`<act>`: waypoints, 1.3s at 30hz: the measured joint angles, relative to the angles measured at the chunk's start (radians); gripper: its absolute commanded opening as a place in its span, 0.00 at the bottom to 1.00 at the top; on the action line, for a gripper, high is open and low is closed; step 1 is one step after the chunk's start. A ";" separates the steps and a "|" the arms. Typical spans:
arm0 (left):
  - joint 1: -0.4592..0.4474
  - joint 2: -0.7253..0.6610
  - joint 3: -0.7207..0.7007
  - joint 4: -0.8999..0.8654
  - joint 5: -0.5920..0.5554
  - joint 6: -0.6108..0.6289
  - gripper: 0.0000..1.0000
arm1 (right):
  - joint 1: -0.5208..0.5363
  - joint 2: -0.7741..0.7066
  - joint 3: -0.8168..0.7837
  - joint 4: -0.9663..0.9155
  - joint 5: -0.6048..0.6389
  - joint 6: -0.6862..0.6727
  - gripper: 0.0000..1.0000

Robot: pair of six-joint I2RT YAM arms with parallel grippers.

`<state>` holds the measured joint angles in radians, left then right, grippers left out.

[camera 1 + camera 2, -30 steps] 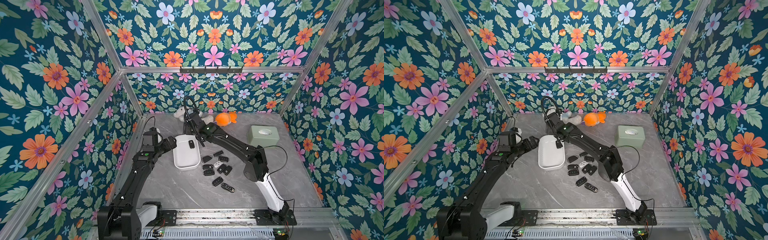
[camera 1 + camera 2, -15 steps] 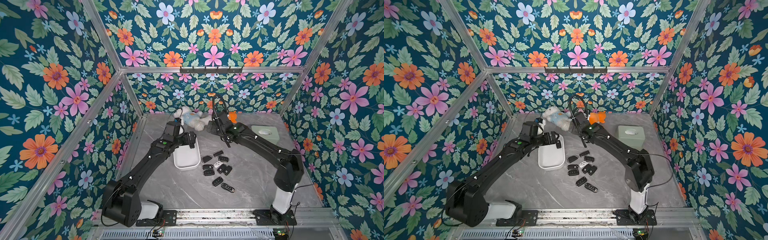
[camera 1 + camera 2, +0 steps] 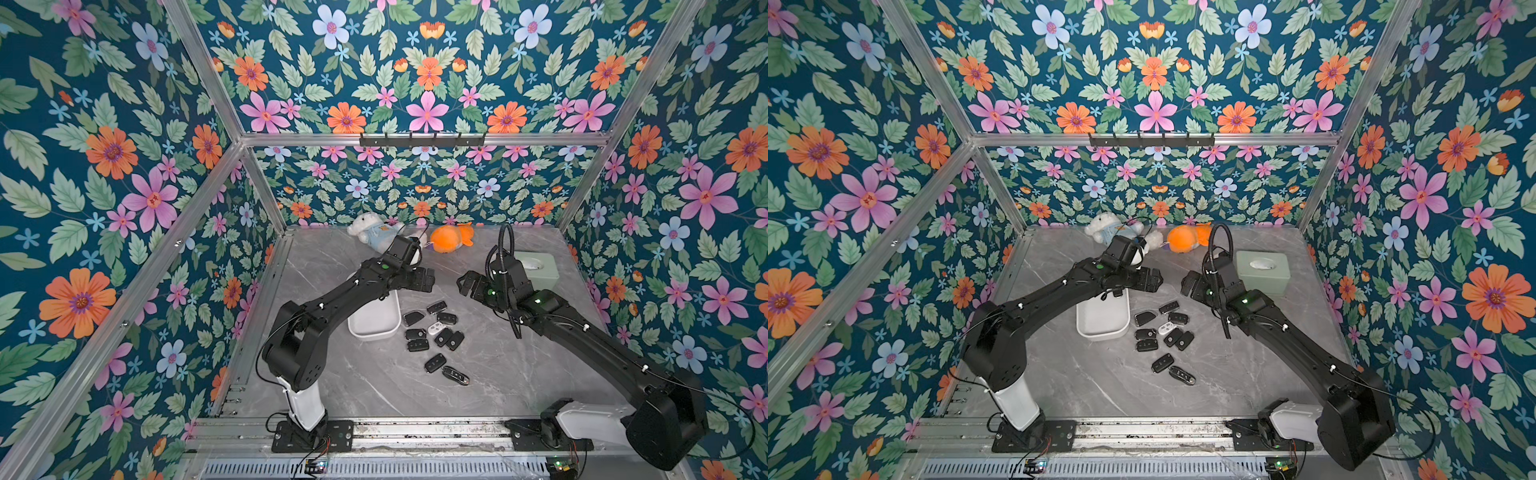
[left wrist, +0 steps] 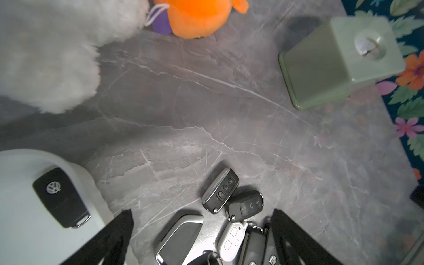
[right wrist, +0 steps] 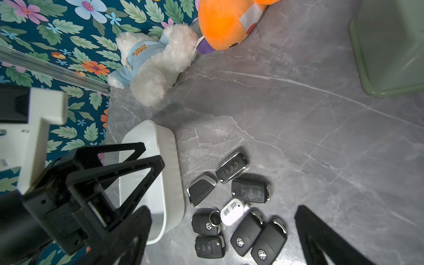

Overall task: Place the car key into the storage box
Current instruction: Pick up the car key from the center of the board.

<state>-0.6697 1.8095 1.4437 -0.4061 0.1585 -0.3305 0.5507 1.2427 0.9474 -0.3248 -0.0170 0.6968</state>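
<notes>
The car key (image 4: 60, 197) lies flat inside the storage box (image 3: 374, 322), close to its far rounded end. From above, the left arm (image 3: 332, 299) covers it. Its long axis runs about along the long wall of the box: the badge end points to the far end, the metal end to the near one. The left gripper (image 3: 424, 278) hangs near that far end, jaws wide apart, holding nothing. The right gripper (image 3: 465, 284) faces it above the table (image 3: 478, 374) — also wide apart and empty. Beside the box other keys (image 3: 434, 332) lie loose.
</notes>
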 measured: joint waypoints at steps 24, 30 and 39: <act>-0.120 0.344 0.248 -0.178 -0.058 0.158 0.77 | -0.119 -0.088 -0.255 0.074 -0.226 0.090 0.99; -0.128 0.375 0.263 -0.193 -0.065 0.184 0.74 | -0.128 -0.093 -0.255 0.073 -0.224 0.090 0.99; -0.135 0.412 0.275 -0.215 -0.122 0.208 0.68 | -0.137 -0.095 -0.254 0.066 -0.224 0.090 0.99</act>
<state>-0.8047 2.2211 1.7191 -0.6212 0.0360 -0.1223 0.4141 1.1477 0.6930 -0.2592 -0.2409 0.7864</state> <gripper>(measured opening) 0.685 0.993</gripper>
